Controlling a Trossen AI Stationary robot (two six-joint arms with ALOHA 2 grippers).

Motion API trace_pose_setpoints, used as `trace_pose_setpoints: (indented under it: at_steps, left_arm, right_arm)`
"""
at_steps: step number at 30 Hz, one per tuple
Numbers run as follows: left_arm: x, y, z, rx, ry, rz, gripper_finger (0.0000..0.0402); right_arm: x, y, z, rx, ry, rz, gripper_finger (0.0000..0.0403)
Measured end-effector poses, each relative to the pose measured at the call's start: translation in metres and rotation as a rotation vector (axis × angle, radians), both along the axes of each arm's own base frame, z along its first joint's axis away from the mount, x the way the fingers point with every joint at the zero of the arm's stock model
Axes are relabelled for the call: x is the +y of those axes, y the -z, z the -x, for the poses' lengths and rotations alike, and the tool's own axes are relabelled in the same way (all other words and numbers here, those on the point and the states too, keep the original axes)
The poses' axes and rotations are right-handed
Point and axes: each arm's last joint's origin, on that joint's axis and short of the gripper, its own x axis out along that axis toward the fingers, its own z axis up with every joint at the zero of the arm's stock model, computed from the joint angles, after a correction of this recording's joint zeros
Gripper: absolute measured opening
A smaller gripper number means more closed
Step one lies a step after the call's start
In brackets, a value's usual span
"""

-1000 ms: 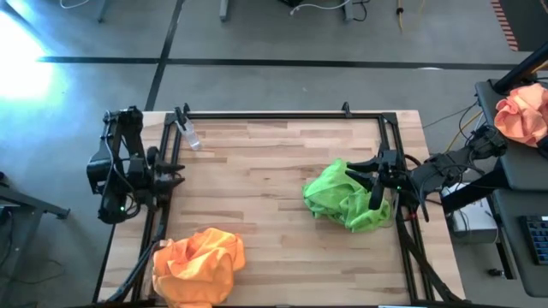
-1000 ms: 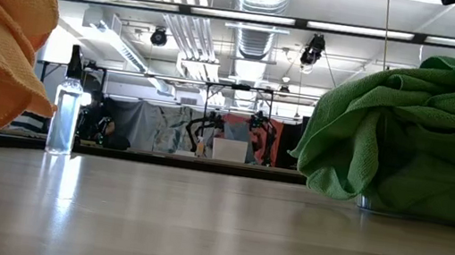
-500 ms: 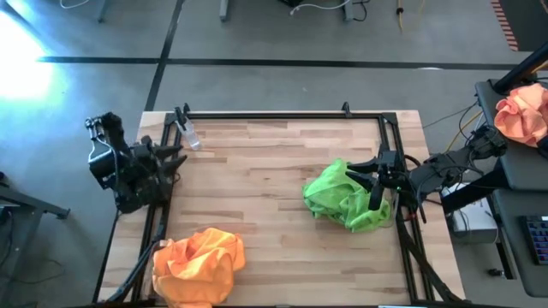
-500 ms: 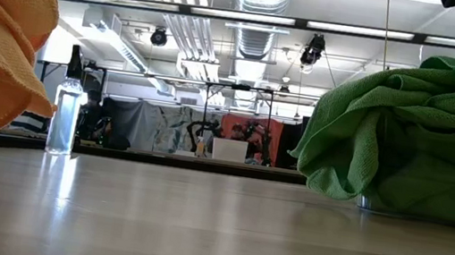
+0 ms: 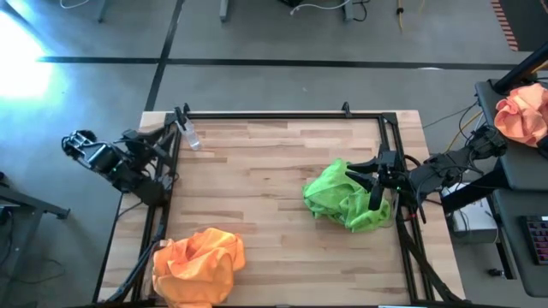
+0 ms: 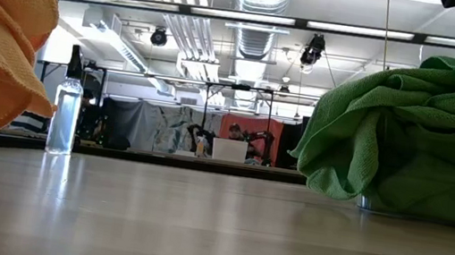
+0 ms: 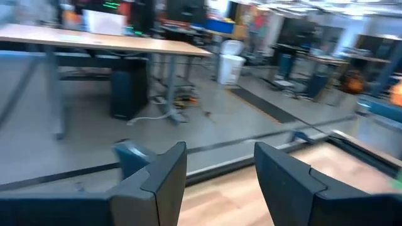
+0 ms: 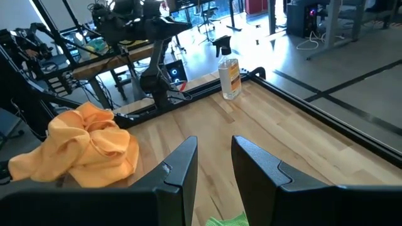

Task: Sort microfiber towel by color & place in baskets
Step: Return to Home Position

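Note:
A heap of lime green towels [image 5: 342, 198] [image 6: 417, 129] lies on the table's right half, with a sliver of see-through basket [image 6: 376, 204] showing under it. A heap of orange towels [image 5: 199, 265] [image 8: 81, 144] sits at the near left corner and hides its basket. My right gripper [image 5: 370, 181] [image 8: 215, 163] is mostly shut and hovers over the green heap's right side; a green scrap [image 8: 226, 221] shows below its fingers. My left gripper [image 5: 161, 137] [image 7: 220, 176] is open at the table's left edge, near the far corner, and points across the table.
A clear spray bottle [image 5: 190, 137] [image 6: 65, 108] stands at the far left corner, close to my left gripper. A black frame rail [image 5: 274, 115] runs round the table. A peach-pink cloth [image 5: 522, 111] lies off the table to the right. Bare wood lies between the heaps.
My left arm has swung outward past the table's left edge, and its gripper has moved along that edge toward the far corner and the spray bottle, staying open. The towels and my right arm have kept still.

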Motion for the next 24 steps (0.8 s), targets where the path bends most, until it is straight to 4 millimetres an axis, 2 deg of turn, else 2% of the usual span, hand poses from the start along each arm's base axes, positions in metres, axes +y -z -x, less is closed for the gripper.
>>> trace_pose_setpoints:
  at_steps: [10,18,24]
  left_arm:
    - [0.001,0.018,-0.010,-0.042,-0.196,0.013,0.0171]
    - [-0.009,0.052,-0.029,-0.077,-0.152,0.042,0.0171]
    - [-0.013,0.057,-0.029,-0.069,-0.079,0.039,0.0171]
  right_arm:
    - [0.000,0.000,0.000,-0.001,0.001,-0.003,0.0091]
    - [0.000,0.000,0.000,0.004,0.000,0.001,0.0091]
    - [0.000,0.000,0.000,0.004,0.000,0.001,0.0091]
